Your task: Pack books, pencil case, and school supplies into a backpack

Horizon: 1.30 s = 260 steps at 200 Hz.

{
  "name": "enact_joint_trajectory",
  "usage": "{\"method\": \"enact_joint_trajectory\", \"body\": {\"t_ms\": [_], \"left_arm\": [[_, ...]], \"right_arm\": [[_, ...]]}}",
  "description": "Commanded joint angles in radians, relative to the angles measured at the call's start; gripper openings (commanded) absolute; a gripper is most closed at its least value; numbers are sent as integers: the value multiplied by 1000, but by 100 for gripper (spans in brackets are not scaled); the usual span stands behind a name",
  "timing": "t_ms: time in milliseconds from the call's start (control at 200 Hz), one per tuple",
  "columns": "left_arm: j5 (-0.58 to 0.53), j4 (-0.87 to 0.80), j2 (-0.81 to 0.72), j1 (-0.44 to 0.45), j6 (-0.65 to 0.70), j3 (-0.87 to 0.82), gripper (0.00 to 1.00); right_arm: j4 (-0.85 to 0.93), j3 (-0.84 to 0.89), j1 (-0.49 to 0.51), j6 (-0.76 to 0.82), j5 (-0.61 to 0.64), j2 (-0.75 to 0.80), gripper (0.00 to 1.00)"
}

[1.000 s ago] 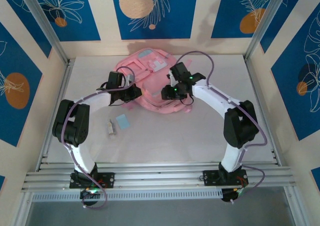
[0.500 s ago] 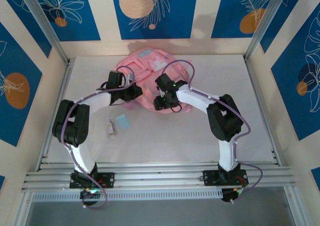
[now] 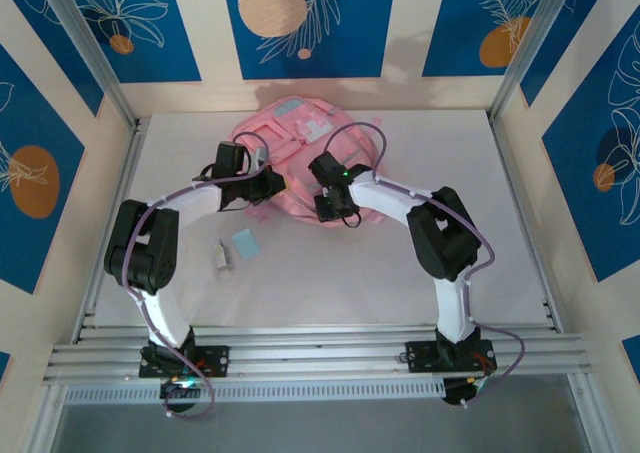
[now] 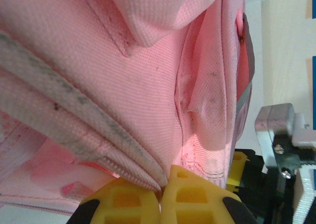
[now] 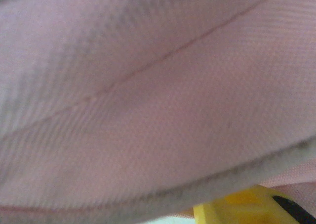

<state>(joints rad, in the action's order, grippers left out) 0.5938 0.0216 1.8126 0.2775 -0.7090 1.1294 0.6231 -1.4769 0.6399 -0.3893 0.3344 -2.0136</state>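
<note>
**Room.** Walls (image 3: 300,23) of cream panels alternate with deep-blue panels bearing white line-drawn leaves and orange or peach discs. Bare aluminium posts (image 3: 90,53) slant up at the two far corners.

**Surface.** A pale, matte tabletop (image 3: 350,273), enclosed on three sides. Ribbed aluminium rails (image 3: 320,353) run along the near edge and carry both arm bases. Lilac cables (image 3: 365,128) loop from the arms.

**Item 1, backpack (image 3: 300,138).** Pink, lying flat at the far centre of the tabletop, with a white-and-pink patch on its upper face. Both arms reach in over its near half.

**Item 2, light-blue square (image 3: 244,243).** Lies flat on the tabletop to the near left of the backpack, apart from it.

**Item 3, white oblong piece (image 3: 221,256).** Just beside the square, on its left.

**Item 4, left gripper (image 3: 268,185).** At the backpack's left edge. From its wrist camera the yellow pads (image 4: 123,204) are pressed together, with a grey-piped fold of the pink fabric (image 4: 148,85) pinched between them.

**Item 5, right gripper (image 3: 337,209).** At the backpack's near edge, right of centre. Its wrist camera looks at blurred pink cloth (image 5: 148,85) at very close range, with one yellow finger (image 5: 237,206) at the lower right. Its jaws are apart and closing; I cannot tell whether they hold anything.
</note>
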Motion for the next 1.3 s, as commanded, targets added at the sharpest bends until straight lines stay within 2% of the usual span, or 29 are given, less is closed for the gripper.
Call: {"method": "enact_joint_trajectory", "body": {"t_ms": [0,55,280,500,640,820,915,1010,1110,1165,1295], "left_arm": [[13,47,-67,-47,0,-2,0],[12,46,-70,-47,-1,-4,0],[5,46,-73,-53,3,-3,0],[-11,99,-28,-66,-20,-5,0],[1,133,-2,-73,-40,-3,0],[36,139,4,-74,-40,4,0],[52,142,-6,-71,-46,-7,0],[55,149,-29,-67,-52,-32,0],[55,151,-51,-63,-53,-56,0],[54,152,-59,-62,-54,-65,0],[58,157,-63,-61,-59,-74,0]], "right_arm": [[59,43,-59,-44,41,-75,38],[61,43,-72,-66,18,-83,35],[55,80,-130,-151,-92,-30,0],[61,143,-180,-159,-199,154,0],[130,168,-214,-94,-193,251,0],[199,187,-245,15,-91,284,0],[194,181,-247,27,-136,291,0],[177,149,-207,-1,-175,292,0],[171,86,-142,-48,-171,272,21],[162,55,-108,-70,-175,255,29],[159,-26,-49,-118,-166,188,36]]}}
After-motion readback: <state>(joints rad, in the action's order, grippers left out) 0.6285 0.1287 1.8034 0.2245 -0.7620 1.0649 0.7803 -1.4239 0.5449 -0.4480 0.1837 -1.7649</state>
